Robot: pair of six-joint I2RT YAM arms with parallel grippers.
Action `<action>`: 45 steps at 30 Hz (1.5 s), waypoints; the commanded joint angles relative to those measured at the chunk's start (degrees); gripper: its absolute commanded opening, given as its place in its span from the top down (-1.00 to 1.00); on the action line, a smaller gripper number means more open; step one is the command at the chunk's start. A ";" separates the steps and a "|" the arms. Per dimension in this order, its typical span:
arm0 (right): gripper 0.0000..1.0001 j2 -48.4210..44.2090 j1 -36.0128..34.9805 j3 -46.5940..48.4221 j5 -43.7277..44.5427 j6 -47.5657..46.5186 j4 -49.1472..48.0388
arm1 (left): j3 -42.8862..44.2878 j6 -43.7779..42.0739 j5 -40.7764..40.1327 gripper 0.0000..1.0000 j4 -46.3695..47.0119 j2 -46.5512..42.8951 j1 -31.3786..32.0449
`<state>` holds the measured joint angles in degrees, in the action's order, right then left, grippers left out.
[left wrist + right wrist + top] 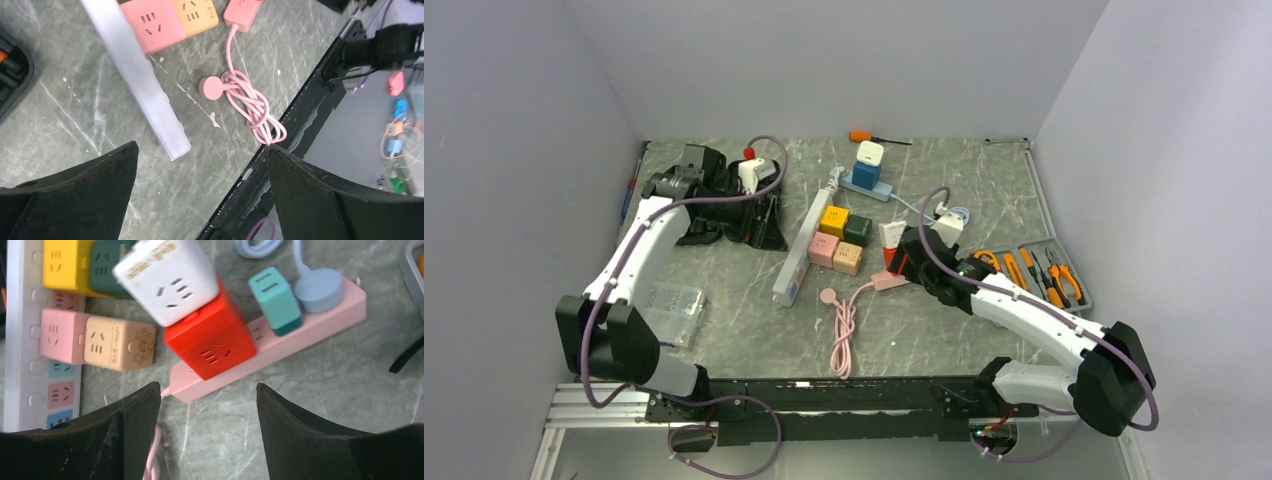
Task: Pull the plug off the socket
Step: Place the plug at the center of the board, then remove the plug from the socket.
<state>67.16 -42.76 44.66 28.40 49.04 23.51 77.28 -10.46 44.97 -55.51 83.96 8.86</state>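
On the grey table, the left claw and right claw both stand spread and empty, with the pink power strip at the centre of the right wrist view, just above the fingers, and a teal plug seated toward its upper right end.

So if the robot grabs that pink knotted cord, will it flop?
Probably: the pink cord lies in soft loops, so it would likely droop. The knot may keep it bundled. It looks thin, probably light, though its end joins the pink power strip, which might tug back.
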 commanded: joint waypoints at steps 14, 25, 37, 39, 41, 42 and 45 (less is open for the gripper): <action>-0.38 -5.92 14.20 -10.80 -6.54 16.38 -2.93 | 1.64 -10.08 -20.64 -0.99 11.81 -5.12 22.80; -0.35 -1.44 19.71 -12.38 -9.98 15.90 -11.06 | -1.58 -34.88 -33.89 -0.99 25.00 -2.08 34.89; -0.15 4.56 19.48 -13.61 -10.76 15.39 -18.38 | 0.22 -34.64 -38.25 -0.99 22.84 -1.53 38.95; -0.12 5.95 18.90 -14.73 -10.67 16.26 -19.76 | 0.70 -34.77 -38.89 -0.99 22.19 -1.94 39.65; -0.12 7.01 17.32 -14.66 -9.56 16.67 -19.76 | 1.45 -34.37 -39.59 -0.99 21.50 -1.98 40.02; -0.12 7.44 16.61 -14.47 -8.89 16.68 -19.84 | 1.94 -33.91 -39.75 -0.99 20.89 -1.85 40.13; -0.11 8.83 15.68 -14.16 -7.73 17.03 -20.50 | 3.49 -32.37 -39.88 -0.99 19.68 -1.05 40.18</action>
<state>73.25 -25.43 31.09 19.94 64.18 6.07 76.75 -44.12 6.33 -34.50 83.20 48.66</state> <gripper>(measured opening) 0.560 0.994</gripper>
